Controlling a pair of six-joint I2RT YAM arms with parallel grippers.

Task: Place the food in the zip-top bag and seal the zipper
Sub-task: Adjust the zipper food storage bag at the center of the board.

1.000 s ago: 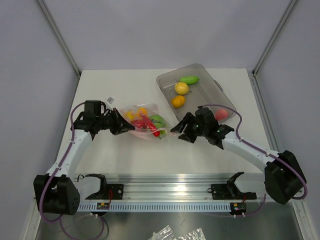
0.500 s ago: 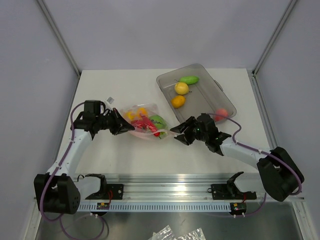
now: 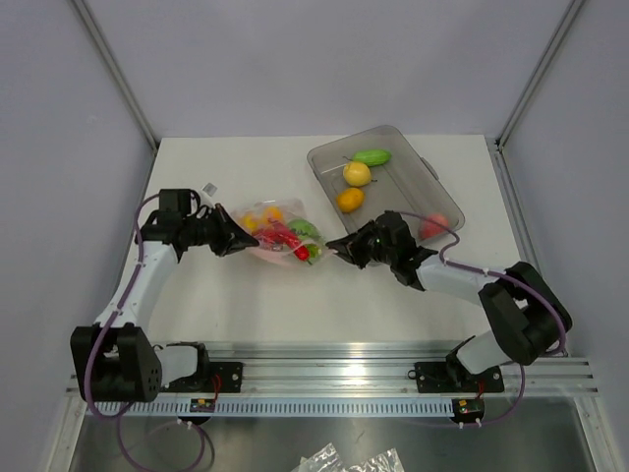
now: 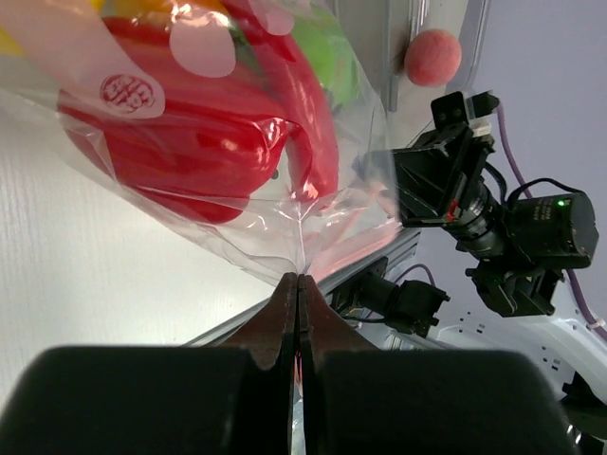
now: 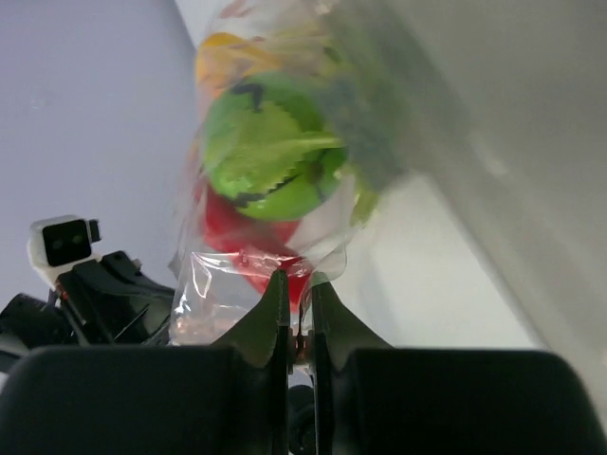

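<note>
Zip-top bag (image 4: 285,223) holding food (image 4: 209,133), left hand (image 4: 299,277) pinching it, right hand (image 5: 296,280) likewise

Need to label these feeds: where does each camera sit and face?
Top external: above, behind the robot, looking down at the table; left arm, right arm show whole, left gripper and right gripper pinching opposite ends of the zip-top bag.
Left wrist: on that wrist, facing along its shut fingers at red food.
Right wrist: likewise, along its fingers at green food.
Shared: both wrist views show the bag and the opposite gripper.
</note>
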